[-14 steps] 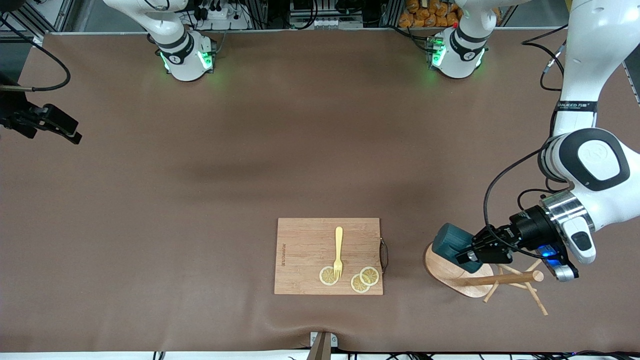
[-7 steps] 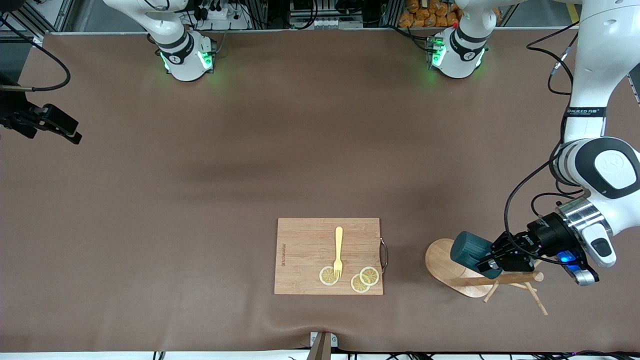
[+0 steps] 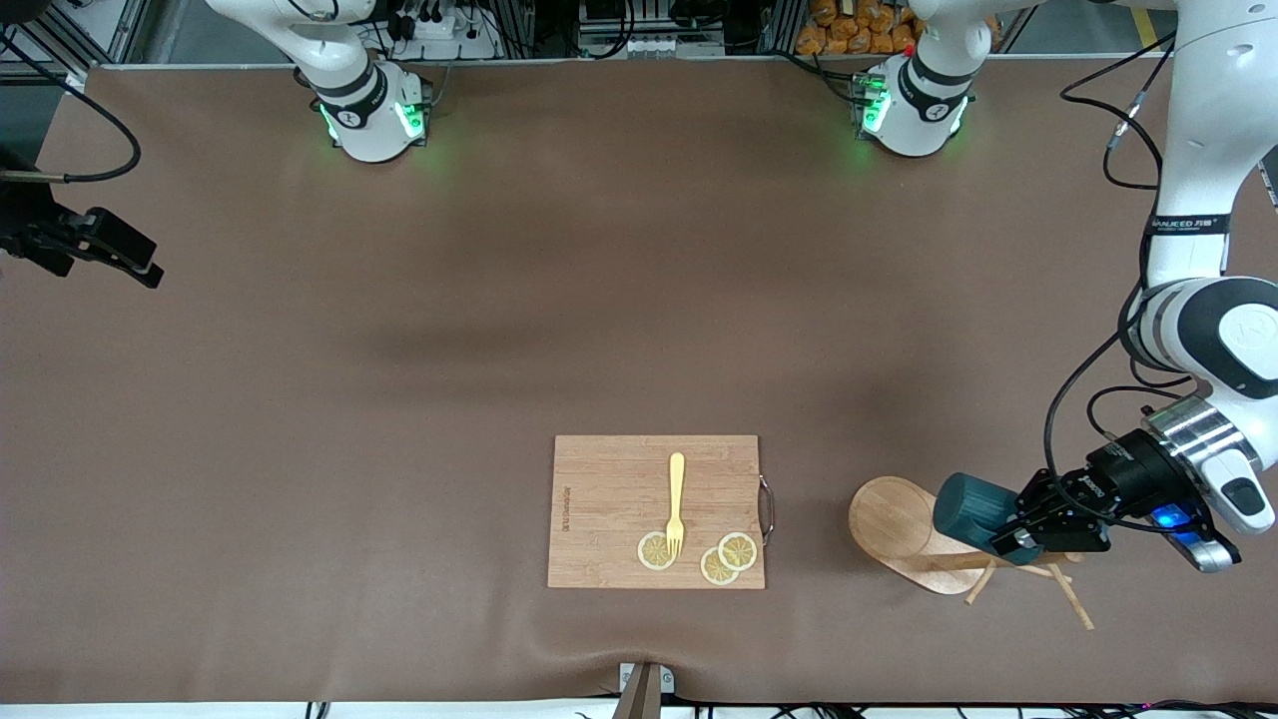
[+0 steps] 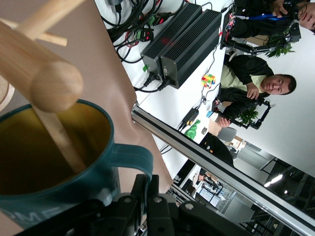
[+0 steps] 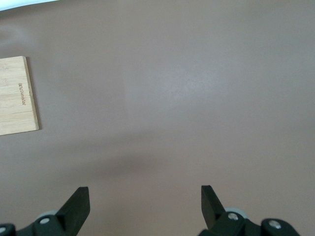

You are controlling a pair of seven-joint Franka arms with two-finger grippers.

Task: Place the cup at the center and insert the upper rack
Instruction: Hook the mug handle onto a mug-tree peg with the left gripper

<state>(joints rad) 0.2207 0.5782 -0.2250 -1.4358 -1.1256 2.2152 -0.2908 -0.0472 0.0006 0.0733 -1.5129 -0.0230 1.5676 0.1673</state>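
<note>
Front view: round teal cup (image 3: 966, 509)

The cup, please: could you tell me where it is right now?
In the front view the cup is held in the left gripper over the upper rack, at the left arm's end of the table.

I've got a wooden cutting board (image 3: 656, 511) lying flat near the table edge closest to the front camera, about midway along it. A yellow fork (image 3: 676, 502) lies on it, tines on one of three lemon slices (image 3: 656, 550). The other two slices (image 3: 729, 558) overlap at the board's corner. A dark handle (image 3: 767, 509) sits on the board's short side facing the left arm's end.
</note>
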